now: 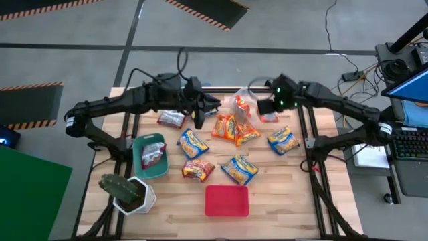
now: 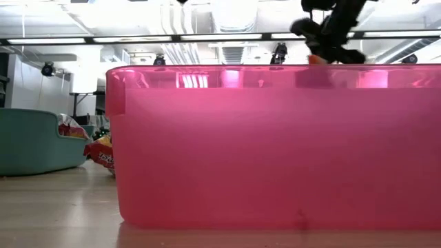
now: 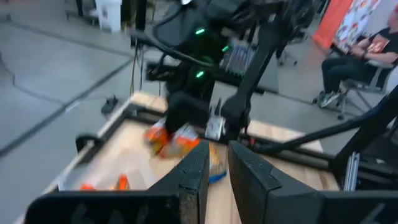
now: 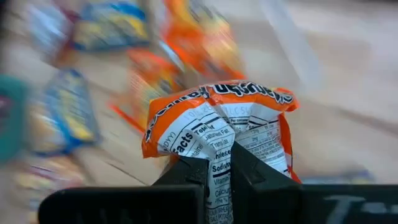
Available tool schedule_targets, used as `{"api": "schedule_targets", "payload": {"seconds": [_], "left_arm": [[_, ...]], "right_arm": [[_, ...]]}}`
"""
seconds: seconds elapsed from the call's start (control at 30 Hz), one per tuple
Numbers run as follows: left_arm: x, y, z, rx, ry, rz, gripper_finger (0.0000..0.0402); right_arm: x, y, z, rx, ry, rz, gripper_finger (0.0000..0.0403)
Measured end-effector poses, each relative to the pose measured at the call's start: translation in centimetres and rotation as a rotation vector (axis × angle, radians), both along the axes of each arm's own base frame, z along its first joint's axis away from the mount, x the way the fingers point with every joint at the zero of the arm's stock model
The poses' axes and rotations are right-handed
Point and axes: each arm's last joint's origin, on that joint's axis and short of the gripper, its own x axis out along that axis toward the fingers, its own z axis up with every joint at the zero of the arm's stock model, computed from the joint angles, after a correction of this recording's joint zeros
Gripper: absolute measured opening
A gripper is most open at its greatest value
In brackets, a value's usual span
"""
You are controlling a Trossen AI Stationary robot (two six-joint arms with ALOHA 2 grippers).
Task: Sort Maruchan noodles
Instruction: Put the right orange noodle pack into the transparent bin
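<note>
Maruchan packets lie flat in a loose cluster mid-table: orange ones [image 1: 223,126], blue-and-yellow ones [image 1: 192,142] [image 1: 239,169] [image 1: 283,140] and a silver/red one [image 1: 171,119]. Another silver/red packet [image 1: 152,155] lies in the teal bin [image 1: 139,167]. My right gripper [image 1: 262,107] hovers over the far middle of the table, shut on an orange packet [image 4: 217,118]. My left gripper [image 1: 204,107] hangs just to its left above the packets, empty, with a narrow gap between its fingers [image 3: 217,165]. My right gripper pinches the orange packet between its two fingers at the middle of one end [image 4: 217,163], where the wrapper bunches into folds. The white printed back [image 4: 205,134] faces the wrist camera. The fingers come from the table's right side. The packet is lifted clear of the table.
A red bin [image 1: 226,201] sits at the near middle and fills the low view [image 2: 275,145]. A potted cactus [image 1: 124,189] stands at the near left corner beside the teal bin. A clear bin [image 1: 251,88] sits at the far edge. A person sits beyond the table [image 3: 357,59].
</note>
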Motion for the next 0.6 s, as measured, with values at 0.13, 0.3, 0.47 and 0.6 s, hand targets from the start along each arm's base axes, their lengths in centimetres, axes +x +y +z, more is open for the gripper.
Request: {"api": "schedule_targets", "payload": {"seconds": [0.13,0.3,0.47,0.6], "left_arm": [[-0.7,-0.1,2.1,0.033,-0.036,-0.006,0.0042],[-1.7,-0.3,4.0,0.056,-0.048,-0.010,0.0042],[-2.0,-0.3,4.1,0.081,-0.002,-0.019,0.0042],[-2.0,-0.2,4.0,0.084,-0.007,-0.018,0.0043]], "right_arm": [[0.4,-3.2,0.9,0.016,-0.224,0.103,0.0013],[0.1,-8.2,-0.6,0.140,-0.435,0.238,0.0013],[-0.4,-13.0,-3.5,0.309,-0.632,0.361,0.0013],[0.0,-14.1,-3.6,0.366,-0.828,0.592,0.0013]]}}
